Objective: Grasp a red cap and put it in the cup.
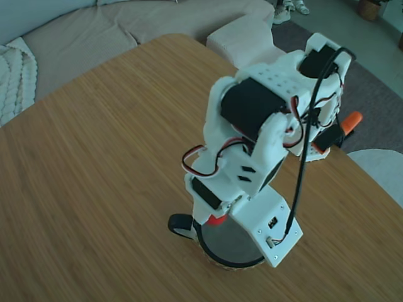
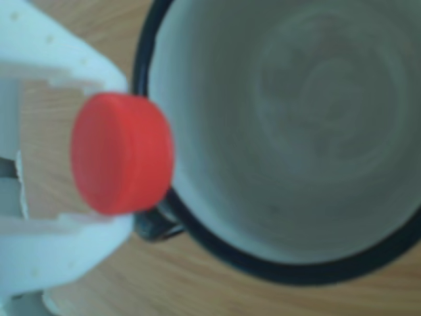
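Observation:
In the other view the red cap [image 2: 122,153] sits between my gripper's [image 2: 120,155] two white fingers [image 2: 62,62], which are shut on its sides. It hangs over the black rim of the cup [image 2: 296,131], on the side of the black handle [image 2: 156,225]. The cup's grey-white inside holds nothing. In the fixed view the arm leans down over the cup [image 1: 234,246] near the table's front edge. A sliver of the red cap [image 1: 216,219] shows under the gripper [image 1: 217,218], above the cup's rim near the handle [image 1: 181,224]. The arm hides the fingertips there.
The cup stands on a wooden table [image 1: 94,163]. An orange clamp handle [image 1: 351,119] pokes out behind the arm's base at the table's right edge. Beyond the far edge are a beige sofa [image 1: 113,28] and a white ottoman [image 1: 242,39].

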